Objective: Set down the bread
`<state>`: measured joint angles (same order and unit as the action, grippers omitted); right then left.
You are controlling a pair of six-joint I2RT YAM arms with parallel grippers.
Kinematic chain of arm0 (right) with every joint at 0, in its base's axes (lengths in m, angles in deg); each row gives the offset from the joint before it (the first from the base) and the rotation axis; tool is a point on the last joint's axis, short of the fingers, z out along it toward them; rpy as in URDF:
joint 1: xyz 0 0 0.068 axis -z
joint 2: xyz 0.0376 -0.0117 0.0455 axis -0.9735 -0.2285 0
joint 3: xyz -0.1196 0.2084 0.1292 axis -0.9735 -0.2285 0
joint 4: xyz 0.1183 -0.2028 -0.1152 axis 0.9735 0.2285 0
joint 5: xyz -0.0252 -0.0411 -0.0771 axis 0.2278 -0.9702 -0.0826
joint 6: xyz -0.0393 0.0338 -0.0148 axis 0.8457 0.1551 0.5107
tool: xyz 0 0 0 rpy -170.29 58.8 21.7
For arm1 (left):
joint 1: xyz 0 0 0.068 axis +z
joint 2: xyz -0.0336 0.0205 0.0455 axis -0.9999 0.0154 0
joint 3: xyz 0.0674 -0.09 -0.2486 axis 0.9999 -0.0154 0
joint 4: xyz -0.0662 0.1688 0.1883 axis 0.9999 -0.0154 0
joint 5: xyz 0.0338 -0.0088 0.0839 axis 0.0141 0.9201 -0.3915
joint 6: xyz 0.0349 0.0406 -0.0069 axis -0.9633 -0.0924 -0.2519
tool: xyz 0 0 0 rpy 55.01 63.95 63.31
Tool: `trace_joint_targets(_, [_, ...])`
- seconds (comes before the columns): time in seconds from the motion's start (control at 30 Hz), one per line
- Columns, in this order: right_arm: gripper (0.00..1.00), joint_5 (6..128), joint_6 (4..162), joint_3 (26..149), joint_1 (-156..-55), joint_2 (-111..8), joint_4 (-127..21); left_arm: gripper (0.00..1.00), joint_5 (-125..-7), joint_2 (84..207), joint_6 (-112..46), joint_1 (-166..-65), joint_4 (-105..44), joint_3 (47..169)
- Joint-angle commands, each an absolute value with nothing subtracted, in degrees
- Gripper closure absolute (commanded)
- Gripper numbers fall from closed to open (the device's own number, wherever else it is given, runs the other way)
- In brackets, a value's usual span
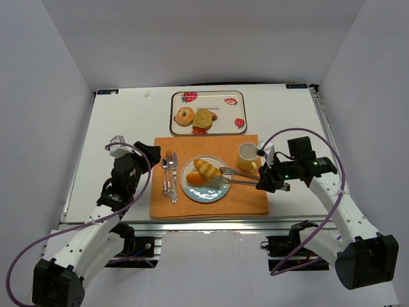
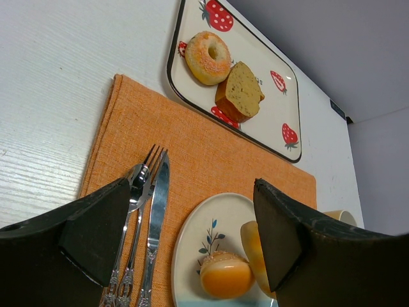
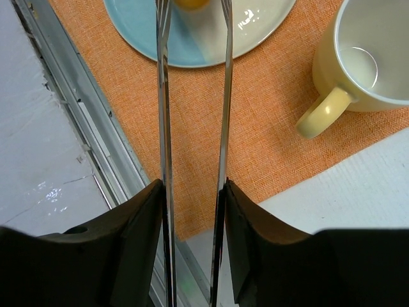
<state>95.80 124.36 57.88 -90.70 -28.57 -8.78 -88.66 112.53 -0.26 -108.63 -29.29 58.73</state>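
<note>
At the middle of the table, on an orange placemat [image 1: 249, 199]: a round plate [image 1: 206, 196] carrying a long golden roll [image 1: 208, 168] toward its 1 o'clock side and a round orange bun [image 1: 194, 179] toward 8 o'clock, the two touching. At 3 o'clock of the plate, over the placemat: the right gripper [image 1: 263, 179], fingers pressed against the two arms of a pair of metal tongs [image 1: 241, 173], so partly closed and holding them. Tong tips out toward 9 o'clock, past the plate's rim, parted, with a yellow sliver of roll or bun between them in the right wrist view; cannot tell which of the two, nor whether the tips touch it. At 1 o'clock of the plate, also on the placemat: a pale yellow cup [image 1: 247, 155], upright, just beside the gripper. At 9 o'clock of the plate, side by side on the placemat, handles toward 6 o'clock: a spoon [image 2: 137, 180], a fork [image 2: 152, 160] and a knife [image 2: 158, 204]. At 12 o'clock, just beyond the placemat: a strawberry-patterned tray [image 1: 228, 118] with a ring doughnut [image 1: 184, 116] on its 9 o'clock side and a brown cake slice [image 1: 203, 119] right beside it. At 9 o'clock of the cutlery, by the placemat's edge: the left gripper [image 2: 192, 185], jaws spread wide, holding nothing, aimed toward 1 o'clock.
</note>
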Motion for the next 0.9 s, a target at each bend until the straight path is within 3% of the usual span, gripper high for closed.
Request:
trace_joint_targets(0.0, [0.52,96.3,124.6,59.0,-90.9,-28.4,-9.3,0.13,-88.4,112.5,0.1,-108.5,-28.2,58.6])
trace_joint_targets(0.63, [0.53,97.5,125.5,59.9,-90.9,-27.9,-8.3,0.13,-88.3,112.9,0.0,-108.5,-28.0,58.6])
trace_joint_targets(0.87, [0.71,101.3,125.1,67.3,-90.9,-25.4,-9.9,0.13,-87.9,113.2,0.1,-108.5,-27.6,58.6])
